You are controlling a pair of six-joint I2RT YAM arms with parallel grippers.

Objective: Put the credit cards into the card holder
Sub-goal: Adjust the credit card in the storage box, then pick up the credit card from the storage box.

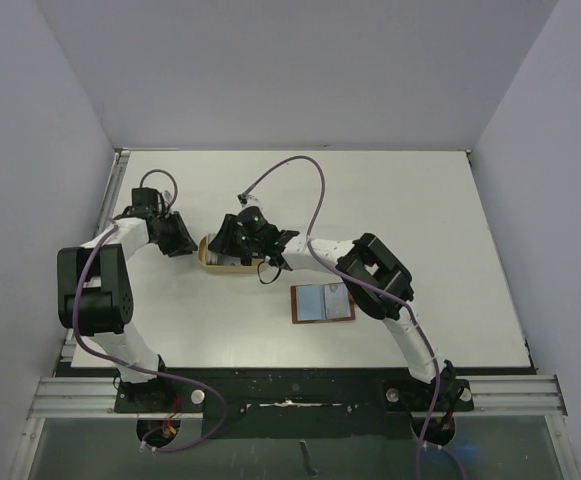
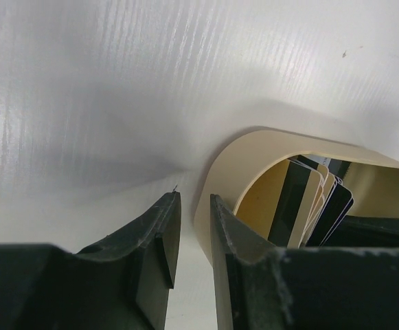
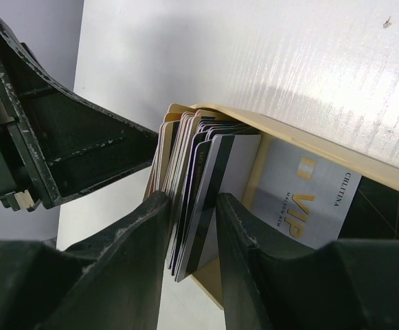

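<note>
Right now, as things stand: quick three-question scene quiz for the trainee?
1. True or false: the card holder lies folded shut.
2. The right gripper's jaws stand either side of: A) nothing, B) several credit cards, C) the card holder's flap.
3. In the top view, which gripper sits at the tray's left end?
Key: 1 false, it lies open. 2 B. 3 the left gripper.

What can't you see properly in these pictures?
Top view: what the tray holds, hidden under the right gripper.
Right wrist view: how many credit cards stand there, packed too tightly, lower ends behind the fingers.
Top view: the card holder slots, too small; both wrist views miss it entirely.
</note>
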